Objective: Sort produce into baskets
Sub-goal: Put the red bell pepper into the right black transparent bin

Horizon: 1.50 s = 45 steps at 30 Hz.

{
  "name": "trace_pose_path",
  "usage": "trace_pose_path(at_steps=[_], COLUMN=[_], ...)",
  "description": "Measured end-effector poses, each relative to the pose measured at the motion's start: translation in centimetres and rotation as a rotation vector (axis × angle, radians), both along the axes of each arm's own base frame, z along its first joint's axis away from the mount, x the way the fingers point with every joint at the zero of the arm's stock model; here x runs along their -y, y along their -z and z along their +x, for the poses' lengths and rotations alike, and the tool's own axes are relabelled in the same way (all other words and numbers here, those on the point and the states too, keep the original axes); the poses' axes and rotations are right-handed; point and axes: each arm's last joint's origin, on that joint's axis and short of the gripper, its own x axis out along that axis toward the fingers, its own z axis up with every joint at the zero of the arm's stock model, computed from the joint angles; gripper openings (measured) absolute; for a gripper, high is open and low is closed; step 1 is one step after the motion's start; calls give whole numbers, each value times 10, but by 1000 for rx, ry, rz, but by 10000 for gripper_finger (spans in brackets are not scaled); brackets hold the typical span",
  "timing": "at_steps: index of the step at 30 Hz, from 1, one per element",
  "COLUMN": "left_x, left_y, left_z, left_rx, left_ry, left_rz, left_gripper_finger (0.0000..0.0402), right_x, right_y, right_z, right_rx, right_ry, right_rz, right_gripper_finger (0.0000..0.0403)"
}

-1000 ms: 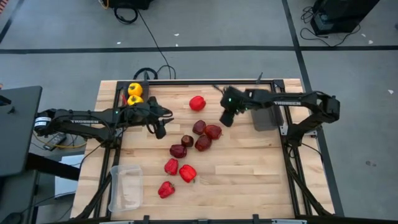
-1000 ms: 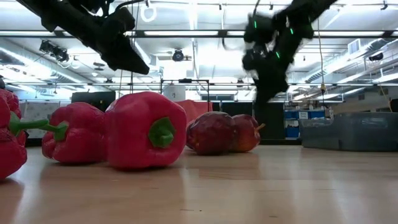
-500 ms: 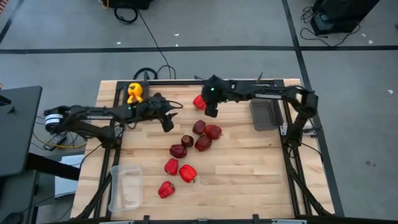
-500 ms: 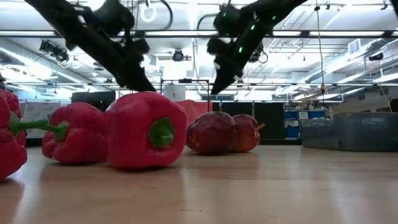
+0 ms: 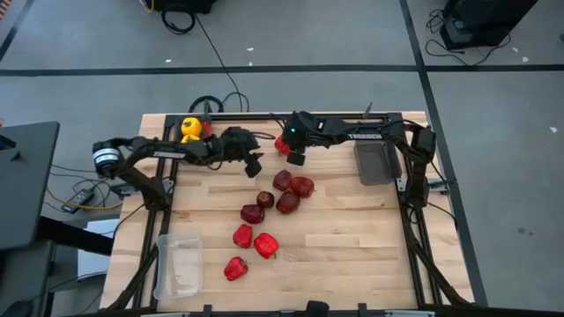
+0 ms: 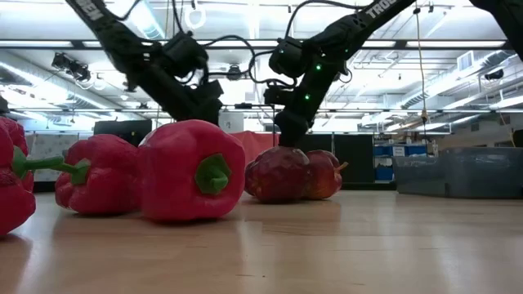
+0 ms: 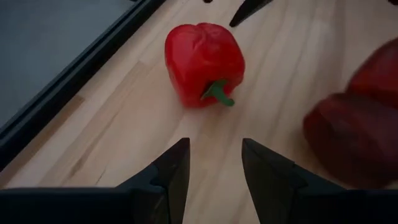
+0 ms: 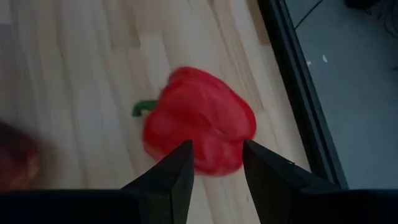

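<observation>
A lone red bell pepper [image 5: 281,144] lies on the table near its far edge. My right gripper [image 5: 295,158] is open just over it; in the right wrist view the pepper [image 8: 199,121] lies right beyond the fingertips [image 8: 214,168]. I cannot see a touch. My left gripper [image 5: 256,165] is open and empty a little to the pepper's left, pointing at it [image 7: 204,62]. Several maroon fruits [image 5: 286,192] lie mid-table, and three red peppers [image 5: 251,246] lie nearer the front. Two yellow peppers [image 5: 190,132] lie in the far-left dark tray.
A dark grey tray [image 5: 374,163] stands at the right edge. A clear plastic tray [image 5: 179,264] stands at the front left. The dark frame rail [image 5: 352,115] runs along the far edge, close behind the lone pepper. Bare wood lies at the front right.
My right gripper has swung from beside the right grey tray toward the table's left and down, to the lone red pepper. My left gripper has gone toward the table's right and a little toward the far edge, closing in on the same pepper. The produce has stayed put.
</observation>
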Motion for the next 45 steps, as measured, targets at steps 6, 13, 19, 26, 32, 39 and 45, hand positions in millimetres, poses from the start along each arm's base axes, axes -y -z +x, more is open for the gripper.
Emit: trace_pose_path(at_steps=[6, 13, 19, 26, 32, 39, 45], left_x=[-23, -31, -33, -36, -38, -27, -17], left_y=[7, 28, 31, 26, 23, 24, 25], left_z=[16, 30, 39, 50, 51, 65, 66], left_rx=[-24, -97, -78, 60, 103, 138, 75], left_ry=[-36, 70, 116, 177, 107, 216, 218], left_rz=[-3, -16, -14, 39, 53, -27, -70], left_gripper_finger=[152, 152, 152, 152, 152, 152, 152], right_x=[9, 2, -22, -37, -41, -37, -16], right_y=[3, 8, 10, 7, 4, -3, -12], right_z=[-2, -7, -4, 4, 2, 5, 13], right_rx=[8, -31, -58, -134, -178, -70, 160], right_ry=[33, -43, -167, -114, -33, -17, 105], right_rz=[9, 156, 275, 11, -101, -53, -20], right_gripper_finger=[149, 149, 149, 149, 149, 149, 149])
